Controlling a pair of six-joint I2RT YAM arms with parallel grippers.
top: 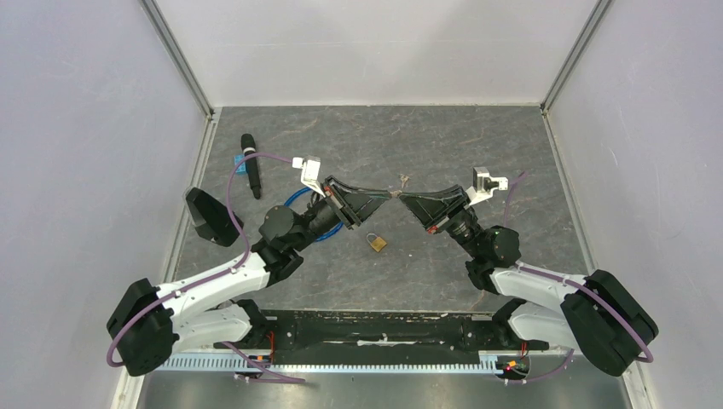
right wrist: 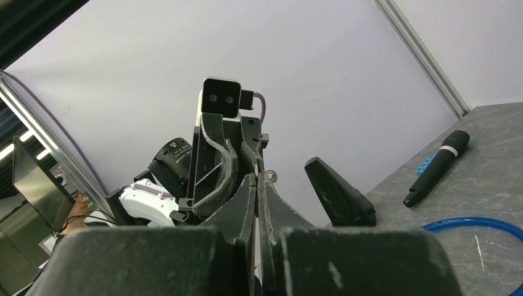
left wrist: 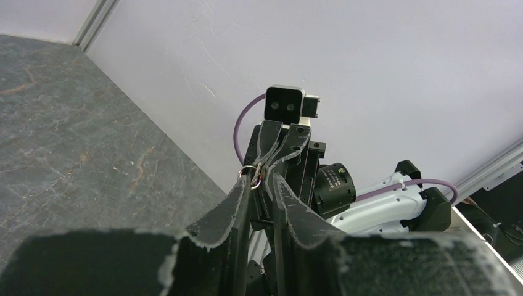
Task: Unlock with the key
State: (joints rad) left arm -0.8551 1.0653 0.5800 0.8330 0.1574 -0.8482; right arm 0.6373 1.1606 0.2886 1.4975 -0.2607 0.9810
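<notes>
Meeting tip to tip above the worktop, your left hand and right hand have the key ring between them.
Your right hand is clenched on the key ring, its fingers pressed flat together. Your left hand's fingers stand narrowly apart about the same ring, and you cannot tell whether they grip it. The padlock lies on the worktop below the meeting point, towards the arm bases, apart from both hands. A black microphone lies near a blue cable.
</notes>
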